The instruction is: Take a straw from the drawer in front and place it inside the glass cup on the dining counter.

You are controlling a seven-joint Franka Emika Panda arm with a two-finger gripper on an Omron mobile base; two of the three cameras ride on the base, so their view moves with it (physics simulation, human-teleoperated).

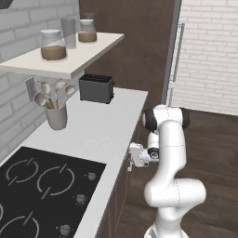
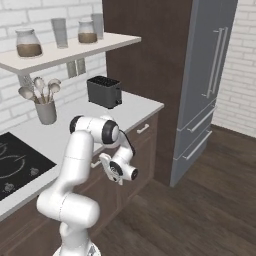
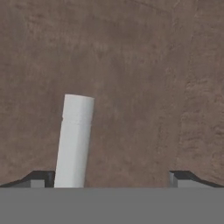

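My gripper [image 3: 113, 180] is open and held right up against the dark-brown front of the drawer [image 3: 131, 65]. The drawer's pale handle bar [image 3: 75, 140] rises between my two fingertips, nearer the left one, with nothing clamped on it. In the base views the gripper [image 1: 131, 162] [image 2: 102, 162] points at the cabinet front just under the white worktop's edge. The drawer is closed, so the straw is hidden. The glass cup and the dining counter are out of view.
The white worktop [image 1: 107, 125] carries a black cooktop [image 1: 42, 186], a grey utensil crock [image 1: 56, 116] and a black toaster [image 1: 96, 88]. A shelf [image 1: 69, 58] with jars hangs above. A steel fridge [image 2: 210, 85] stands to the right, with open wood floor [image 2: 190, 210] before it.
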